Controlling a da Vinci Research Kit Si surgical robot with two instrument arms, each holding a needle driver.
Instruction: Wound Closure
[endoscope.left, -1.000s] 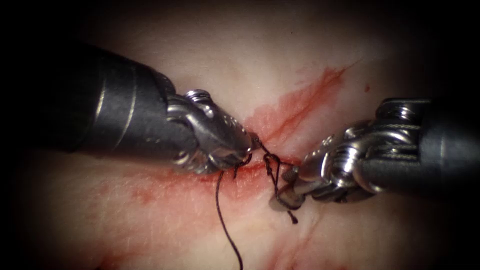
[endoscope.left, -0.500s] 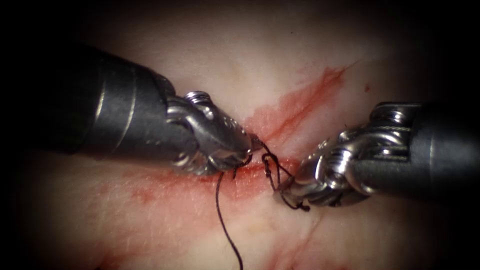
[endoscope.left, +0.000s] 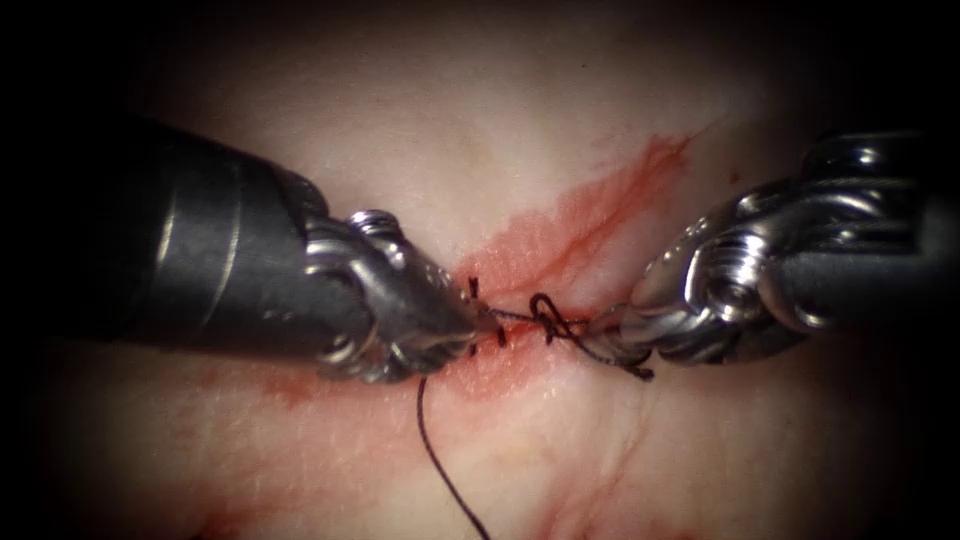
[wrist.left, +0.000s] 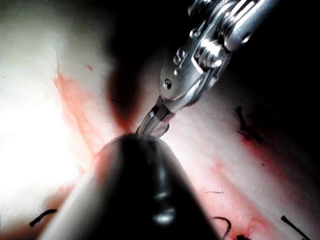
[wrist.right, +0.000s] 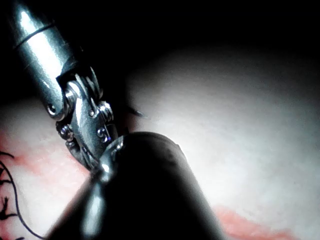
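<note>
The pale tissue (endoscope.left: 480, 130) is streaked with red fluid (endoscope.left: 590, 215) along the cut (endoscope.left: 520, 345). The left tool (endoscope.left: 470, 330) and the right tool (endoscope.left: 610, 345) each clamp the thread (endoscope.left: 545, 320), knotted between them over the cut; a strand trails below.

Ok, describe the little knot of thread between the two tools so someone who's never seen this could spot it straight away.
Start at the tissue and find the red fluid streaking along the cut. Midway between the left tool and the right tool, each shut on thread, sits the knot. It is a small dark loop on a taut strand, unlike the long slack thread trailing below.
</note>
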